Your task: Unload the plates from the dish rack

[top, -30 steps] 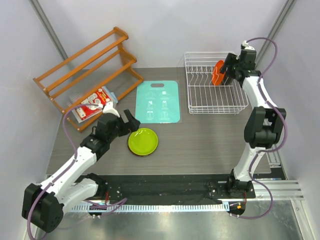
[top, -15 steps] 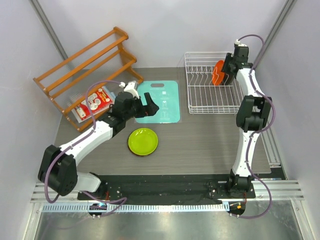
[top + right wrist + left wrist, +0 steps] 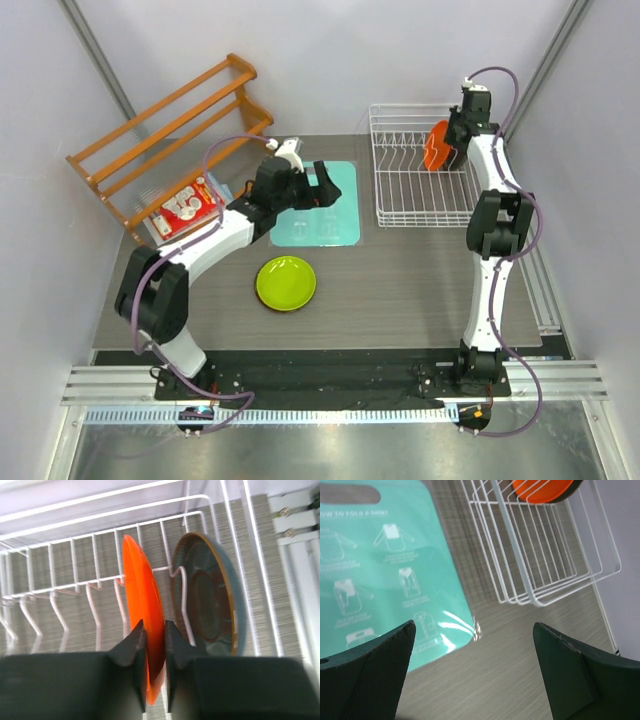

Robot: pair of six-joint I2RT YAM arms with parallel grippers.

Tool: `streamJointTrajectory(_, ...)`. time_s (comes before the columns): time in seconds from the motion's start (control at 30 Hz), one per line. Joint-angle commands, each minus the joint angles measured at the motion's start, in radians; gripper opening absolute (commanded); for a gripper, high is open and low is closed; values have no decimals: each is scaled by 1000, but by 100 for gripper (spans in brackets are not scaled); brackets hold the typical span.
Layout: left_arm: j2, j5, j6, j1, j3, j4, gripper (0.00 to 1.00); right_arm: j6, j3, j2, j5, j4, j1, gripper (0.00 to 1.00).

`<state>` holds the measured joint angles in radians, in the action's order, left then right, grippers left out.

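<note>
Two in far-right-corner rack (image 3: 437, 222): orange plate (image 3: 142, 590) clamped by right gripper (image 3: 154, 627), teal plate (image 3: 210, 600) just beside; left gripper (image 3: 473, 630) spread wide.

1. Overhead view: bright, even light, with only soft shadows on the worktop (image 3: 400, 290).
2. Left wrist view: a white glare patch on the teal board (image 3: 395, 570); the board's print is blurred.
3. Right wrist view: the dish rack (image 3: 60, 585) wires look smeared and soft.

a robot lab test cell, not a home: two arms (image 3: 212, 243) are bolted at the near edge of a grey table (image 3: 400, 290) beside aluminium rails (image 3: 570, 378), boxed in by bare pale walls (image 3: 330, 60), purple cables (image 3: 495, 69) looping free. the dish rack (image 3: 420, 205), wooden rack (image 3: 150, 110) and teal board (image 3: 335, 225) sit like staged props.
</note>
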<state>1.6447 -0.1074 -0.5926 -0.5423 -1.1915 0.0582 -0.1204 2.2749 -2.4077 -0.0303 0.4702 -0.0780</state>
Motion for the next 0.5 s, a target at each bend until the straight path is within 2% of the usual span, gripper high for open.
streamJointTrajectory(0.0,90,-51,22,-4,-157,49,99,10,48,2,-23,18,-3,1)
streamJointTrajectory(0.17,229,-97,21,-4,-354,55,99,57,49,44,-34,15,23,1)
streamJointTrajectory(0.3,384,-135,2,-5,-503,22,100,114,41,119,-132,21,58,1)
streamJointTrajectory(0.47,464,-158,-24,-5,-585,12,100,177,20,165,-268,33,78,1)
